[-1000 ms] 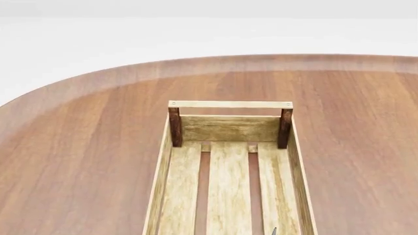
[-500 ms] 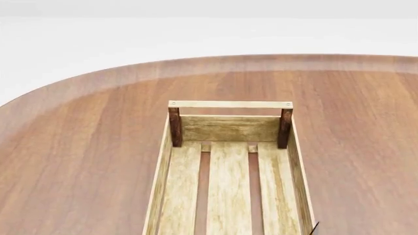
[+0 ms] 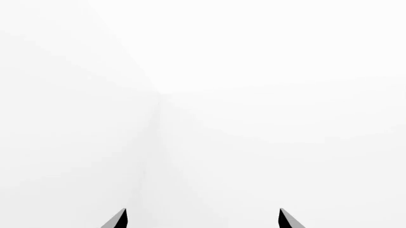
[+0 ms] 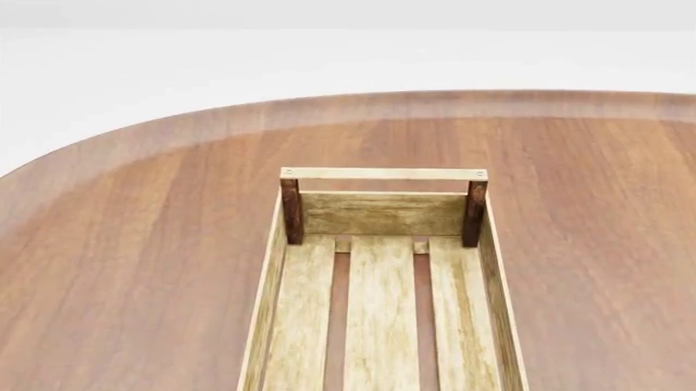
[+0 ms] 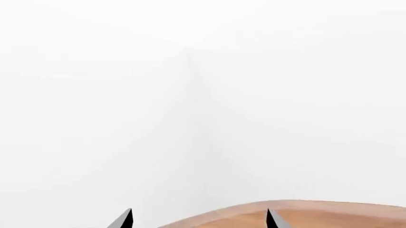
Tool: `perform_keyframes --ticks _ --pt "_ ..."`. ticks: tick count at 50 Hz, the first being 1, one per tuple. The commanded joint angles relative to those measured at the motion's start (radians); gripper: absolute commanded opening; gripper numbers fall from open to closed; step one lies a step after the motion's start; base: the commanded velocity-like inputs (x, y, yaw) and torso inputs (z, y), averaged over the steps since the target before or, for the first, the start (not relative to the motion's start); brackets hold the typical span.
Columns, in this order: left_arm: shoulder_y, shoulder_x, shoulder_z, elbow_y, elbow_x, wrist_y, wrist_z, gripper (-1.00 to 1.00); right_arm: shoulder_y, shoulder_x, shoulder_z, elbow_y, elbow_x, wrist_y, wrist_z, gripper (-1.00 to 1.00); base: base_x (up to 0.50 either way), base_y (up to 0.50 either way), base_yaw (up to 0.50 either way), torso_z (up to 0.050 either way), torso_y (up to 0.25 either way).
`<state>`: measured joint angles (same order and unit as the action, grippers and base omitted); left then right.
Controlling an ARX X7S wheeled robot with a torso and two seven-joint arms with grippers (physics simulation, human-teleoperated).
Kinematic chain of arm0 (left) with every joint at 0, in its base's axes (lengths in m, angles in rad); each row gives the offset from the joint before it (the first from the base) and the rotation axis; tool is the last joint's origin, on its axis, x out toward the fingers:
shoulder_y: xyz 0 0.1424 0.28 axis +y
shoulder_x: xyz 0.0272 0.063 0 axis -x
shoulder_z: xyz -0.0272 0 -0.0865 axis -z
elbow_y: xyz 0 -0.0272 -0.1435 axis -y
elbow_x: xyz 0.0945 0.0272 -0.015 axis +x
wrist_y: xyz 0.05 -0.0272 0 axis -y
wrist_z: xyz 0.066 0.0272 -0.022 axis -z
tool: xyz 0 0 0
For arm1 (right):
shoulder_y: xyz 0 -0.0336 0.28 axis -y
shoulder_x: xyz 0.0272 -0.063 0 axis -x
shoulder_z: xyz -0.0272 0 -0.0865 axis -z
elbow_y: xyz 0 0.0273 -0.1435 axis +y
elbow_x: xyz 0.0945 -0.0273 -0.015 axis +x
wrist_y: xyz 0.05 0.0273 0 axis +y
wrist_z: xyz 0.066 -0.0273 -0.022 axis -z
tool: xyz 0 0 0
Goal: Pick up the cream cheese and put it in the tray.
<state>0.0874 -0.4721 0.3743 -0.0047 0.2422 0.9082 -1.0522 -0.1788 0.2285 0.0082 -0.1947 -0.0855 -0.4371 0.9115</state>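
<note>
Head view, tray (image 4: 383, 174) on table (image 4: 142, 244), no pincer, cream cheese unseen

- I am in a bare simulated test space, not a furnished room: past my worktop (image 4: 130, 244) I see only flat, featureless white.
- The worktop is a broad rounded slab of reddish-brown wood with a raised rim.
- The tray (image 4: 381, 174) of pale slats and dark corner posts rests on it.
- My wrist views show blank white walls meeting at a faint corner.
</note>
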Motion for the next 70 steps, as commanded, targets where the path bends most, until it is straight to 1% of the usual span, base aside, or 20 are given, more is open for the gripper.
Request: perform_keyframes --ticks 1,2,4,6,8,12,14,19,24,33,40,43,70 --pt "0.003 -0.003 0.0 0.007 0.002 -0.01 -0.001 1.0 0.003 -0.041 0.069 -0.03 0.001 0.108 0.085 1.0 0.0 0.0 0.0 0.0 0.0" --pt "0.004 -0.004 -0.002 0.008 0.004 -0.007 -0.003 1.0 0.007 -0.051 0.08 -0.04 -0.01 0.137 0.103 1.0 0.0 0.0 0.0 0.0 0.0" --pt "0.006 -0.006 -0.003 0.012 0.002 -0.006 -0.004 1.0 0.005 -0.04 0.073 -0.036 0.02 0.122 0.083 1.0 0.0 0.0 0.0 0.0 0.0" --pt "0.007 -0.007 -0.004 0.013 0.003 -0.004 -0.006 1.0 0.012 -0.066 0.104 -0.05 0.005 0.164 0.132 1.0 0.0 0.0 0.0 0.0 0.0" --pt "0.008 -0.006 -0.004 0.013 0.004 -0.006 -0.007 1.0 0.011 -0.059 0.104 -0.051 0.048 0.171 0.112 1.0 0.0 0.0 0.0 0.0 0.0" --pt "0.012 -0.008 -0.006 0.021 0.007 -0.008 -0.009 1.0 0.012 -0.083 0.153 -0.064 0.056 0.207 0.172 1.0 0.0 0.0 0.0 0.0 0.0" --pt "0.012 -0.008 -0.006 0.022 0.008 -0.009 -0.009 1.0 0.01 -0.09 0.17 -0.058 0.068 0.194 0.189 1.0 0.0 0.0 0.0 0.0 0.0" --pt "0.014 -0.008 -0.006 0.024 0.013 -0.009 -0.011 1.0 0.021 -0.094 0.181 -0.072 0.079 0.281 0.204 1.0 0.0 0.0 0.0 0.0 0.0" --pt "0.019 -0.01 -0.009 0.03 0.013 -0.009 -0.015 1.0 0.032 -0.091 0.185 -0.057 0.105 0.309 0.203 1.0 0.0 0.0 0.0 0.0 0.0" --pt "0.018 -0.012 -0.007 0.031 0.013 -0.013 -0.016 1.0 0.027 -0.071 0.188 -0.052 0.161 0.296 0.171 1.0 0.0 0.0 0.0 0.0 0.0" --pt "0.019 -0.013 -0.009 0.031 0.014 -0.014 -0.021 1.0 0.016 -0.065 0.227 -0.062 0.196 0.306 0.188 1.0 0.0 0.0 0.0 0.0 0.0" --pt "0.019 -0.014 -0.009 0.03 0.013 -0.011 -0.023 1.0 0.012 -0.056 0.228 -0.058 0.222 0.302 0.169 1.0 0.0 0.0 0.0 0.0 0.0" --pt "0.025 -0.028 -0.011 0.045 0.001 -0.014 -0.035 1.0 0.042 -0.035 0.255 0.02 0.287 0.383 0.178 1.0 0.0 0.0 0.0 0.0 0.0"
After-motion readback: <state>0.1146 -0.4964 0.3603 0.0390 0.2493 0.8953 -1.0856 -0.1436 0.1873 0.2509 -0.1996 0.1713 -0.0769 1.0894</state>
